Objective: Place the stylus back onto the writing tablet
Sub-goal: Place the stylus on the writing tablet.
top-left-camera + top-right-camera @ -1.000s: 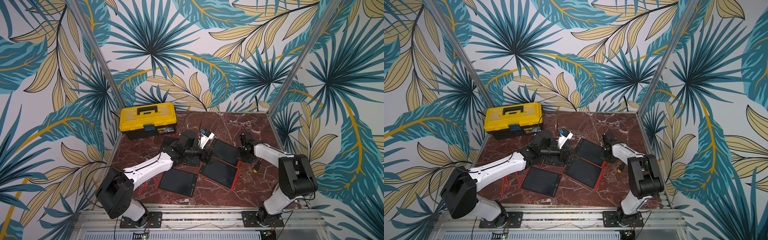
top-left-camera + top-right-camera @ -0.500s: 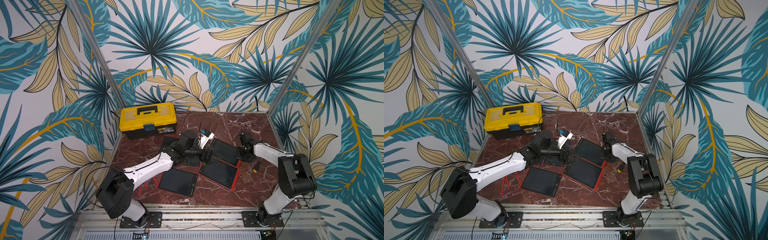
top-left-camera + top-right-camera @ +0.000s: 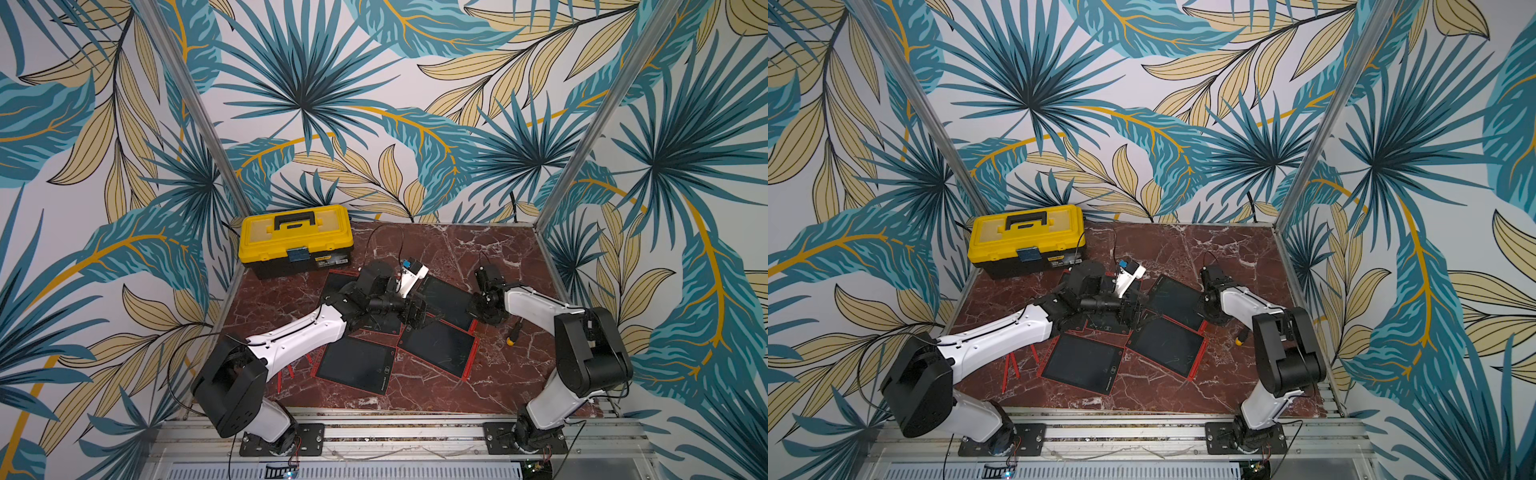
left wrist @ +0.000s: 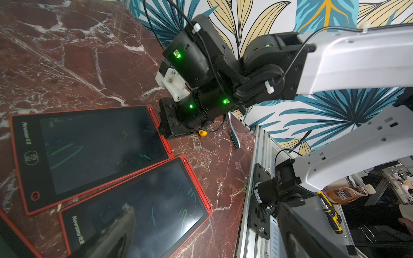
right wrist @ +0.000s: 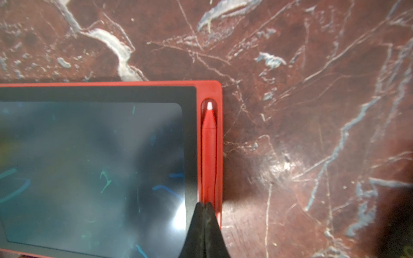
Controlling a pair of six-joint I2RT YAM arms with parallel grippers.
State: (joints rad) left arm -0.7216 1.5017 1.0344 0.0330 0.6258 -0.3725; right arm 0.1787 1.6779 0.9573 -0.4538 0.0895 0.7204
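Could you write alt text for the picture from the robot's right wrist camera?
A red stylus lies in the edge slot of a red-framed writing tablet, with the closed black tips of the right gripper at its rear end. The dark screen shows faint green and blue scribbles, and a red-brown marble table surrounds the tablet.

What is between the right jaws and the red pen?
Nothing. In the right wrist view the shut jaws seem to rest right on the pen, which lies in the tablet's side groove.
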